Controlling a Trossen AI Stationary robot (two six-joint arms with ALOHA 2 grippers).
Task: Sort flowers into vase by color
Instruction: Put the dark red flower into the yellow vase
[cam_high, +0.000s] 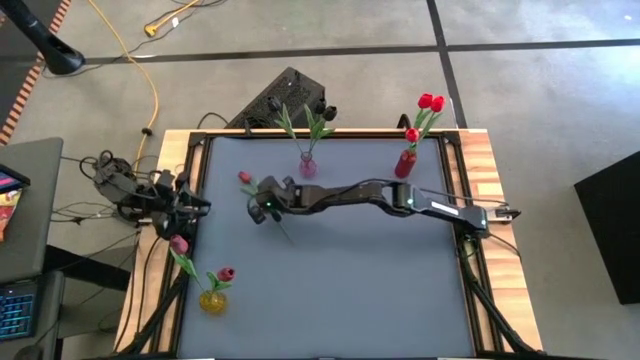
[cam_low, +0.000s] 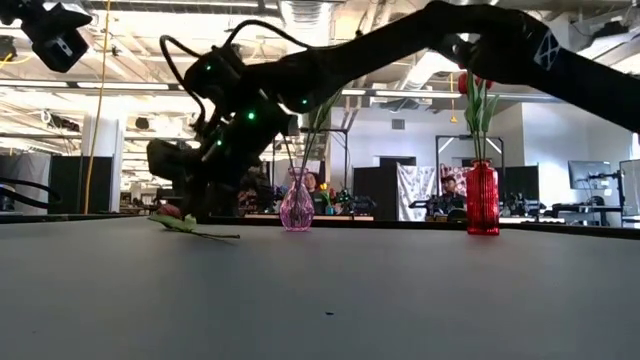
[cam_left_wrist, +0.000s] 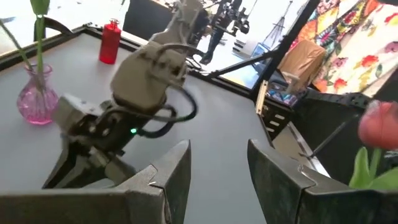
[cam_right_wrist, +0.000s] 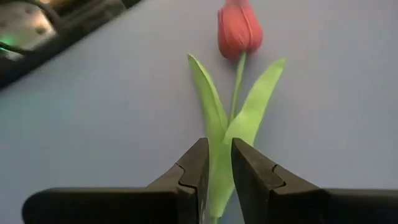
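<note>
On the table (cam_high: 330, 280), three vases (cam_high: 404, 163), one loose tulip (cam_right_wrist: 238, 31) between the right pincer's (cam_right_wrist: 216, 165) narrow fingers.

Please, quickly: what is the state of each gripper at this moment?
Left gripper: open, holding nothing, at the table's left edge.
Right gripper: fingers part open around the stem and leaves of the flat-lying pink tulip.

Tulip (cam_high: 245, 177) flat on table (cam_high: 340, 290), R gripper (cam_high: 262, 205) just beside.
</note>
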